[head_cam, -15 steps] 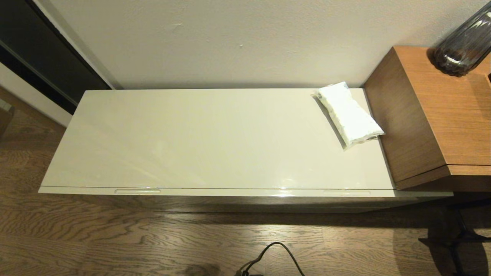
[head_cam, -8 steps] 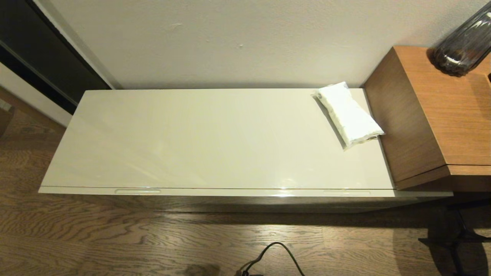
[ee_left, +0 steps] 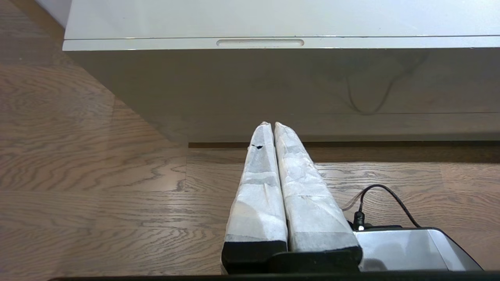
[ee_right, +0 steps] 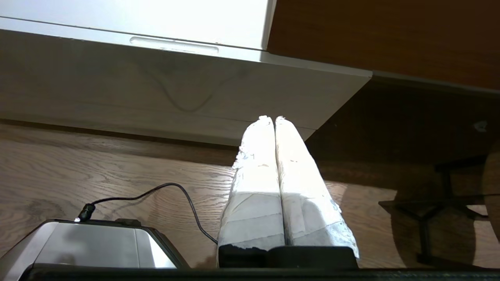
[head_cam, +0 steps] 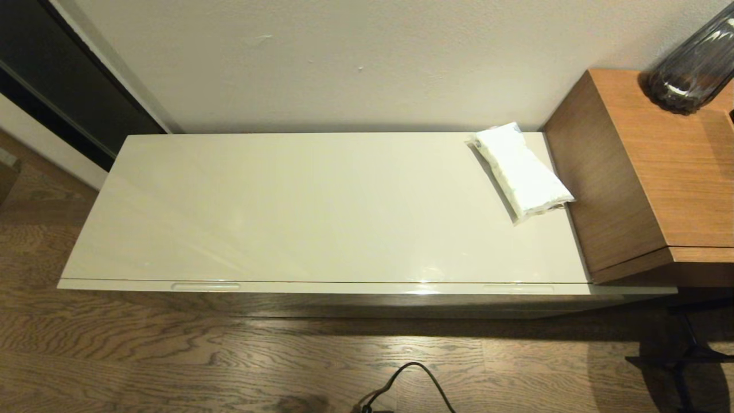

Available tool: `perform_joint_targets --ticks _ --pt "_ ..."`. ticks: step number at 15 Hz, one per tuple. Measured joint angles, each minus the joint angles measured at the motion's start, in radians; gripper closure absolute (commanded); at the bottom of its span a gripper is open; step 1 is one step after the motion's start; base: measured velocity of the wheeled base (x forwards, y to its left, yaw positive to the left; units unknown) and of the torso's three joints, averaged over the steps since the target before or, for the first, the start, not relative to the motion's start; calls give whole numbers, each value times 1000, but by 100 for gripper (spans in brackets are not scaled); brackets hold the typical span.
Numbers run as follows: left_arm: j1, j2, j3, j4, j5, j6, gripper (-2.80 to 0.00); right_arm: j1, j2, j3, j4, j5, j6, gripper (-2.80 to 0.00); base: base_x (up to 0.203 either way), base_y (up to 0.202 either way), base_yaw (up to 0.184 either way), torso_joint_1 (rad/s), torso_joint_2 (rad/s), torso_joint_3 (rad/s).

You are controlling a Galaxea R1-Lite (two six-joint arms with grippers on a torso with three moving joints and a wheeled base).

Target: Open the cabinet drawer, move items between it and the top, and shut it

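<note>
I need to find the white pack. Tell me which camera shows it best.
The head view: the pack lies whole on the top, at its far right end beside the wooden block. Neither wrist view shows it; both look down on the drawer front.

I see a glossy cream-white top (head_cam: 321,206) carrying a soft white pack (head_cam: 522,171), an orange-brown wooden unit (head_cam: 648,172) with a dark smoky glass vase (head_cam: 697,63), a grey-brown grained wood floor (head_cam: 172,355) crossed by a black cable (head_cam: 413,378), and white-wrapped fingers (ee_left: 269,187) on black mounts.
</note>
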Motion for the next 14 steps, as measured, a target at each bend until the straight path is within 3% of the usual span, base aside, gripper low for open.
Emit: perform_joint_targets --ticks 5,11,14 --pt "0 0 0 0 0 0 0 0 -13 1 0 0 11 0 0 0 0 0 0 0" --pt "0 0 0 0 0 0 0 0 -18 1 22 -19 110 0 0 0 0 0 0 0" --pt "0 0 0 0 0 0 0 0 -19 0 64 -18 121 0 0 0 0 0 0 0"
